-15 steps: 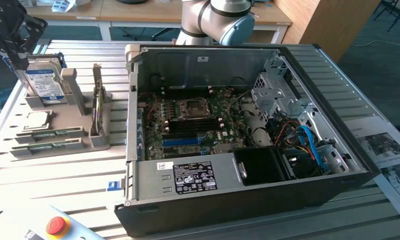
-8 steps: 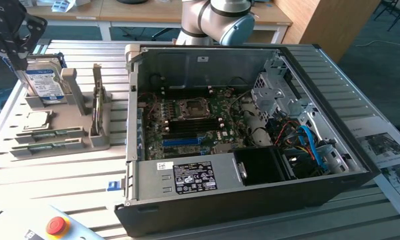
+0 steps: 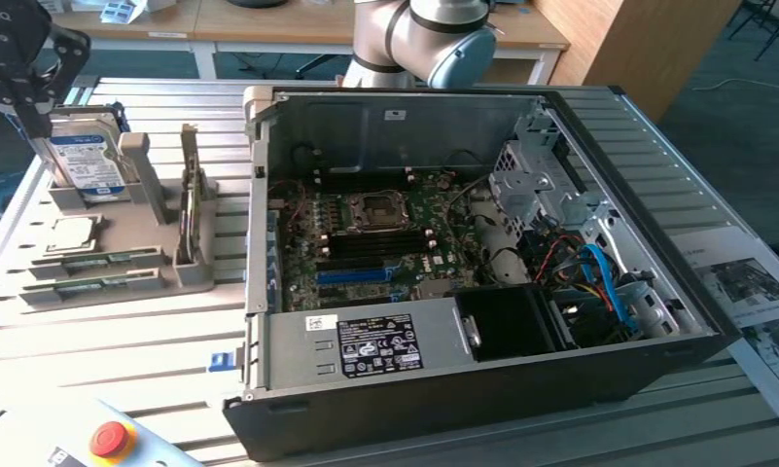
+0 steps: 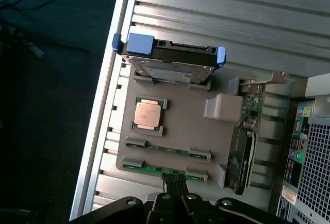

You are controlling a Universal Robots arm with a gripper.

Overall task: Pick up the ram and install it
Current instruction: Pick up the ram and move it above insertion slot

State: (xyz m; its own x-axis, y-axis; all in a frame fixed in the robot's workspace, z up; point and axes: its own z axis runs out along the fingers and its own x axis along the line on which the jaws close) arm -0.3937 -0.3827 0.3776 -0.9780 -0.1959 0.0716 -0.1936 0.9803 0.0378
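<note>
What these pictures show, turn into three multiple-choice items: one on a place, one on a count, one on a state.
1. Where do the memory sticks lie?
A. In the gray holder beside the computer case
B. In a cardboard box
C. In a person's hand

2. How many memory sticks are there?
A. One
B. Two
C. Four

3. How does the gripper stand?
A. Spread wide
B. Shut
C. Clamped on a screwdriver

Answers:
1 A: both sticks lie in the holder's grooves, next to the case.
2 B: two green sticks lie side by side.
3 B: in the wrist view its fingers meet over one stick and hold nothing.
</note>
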